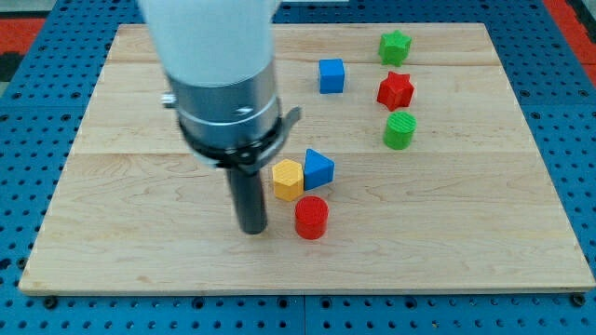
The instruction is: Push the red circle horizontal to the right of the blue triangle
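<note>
The red circle [311, 218] is a short red cylinder on the wooden board [140, 251], just below and slightly left of the blue triangle [318, 168]. A yellow hexagon [288, 180] touches the blue triangle's left side. My tip [252, 229] is the lower end of the dark rod. It stands on the board to the left of the red circle, a small gap apart, and below-left of the yellow hexagon.
A blue cube [331, 75] sits above the centre. A green star [394, 46], a red star [395, 90] and a green cylinder [399, 130] form a column at the view's upper right. The arm's white body [214, 56] covers the upper-left board.
</note>
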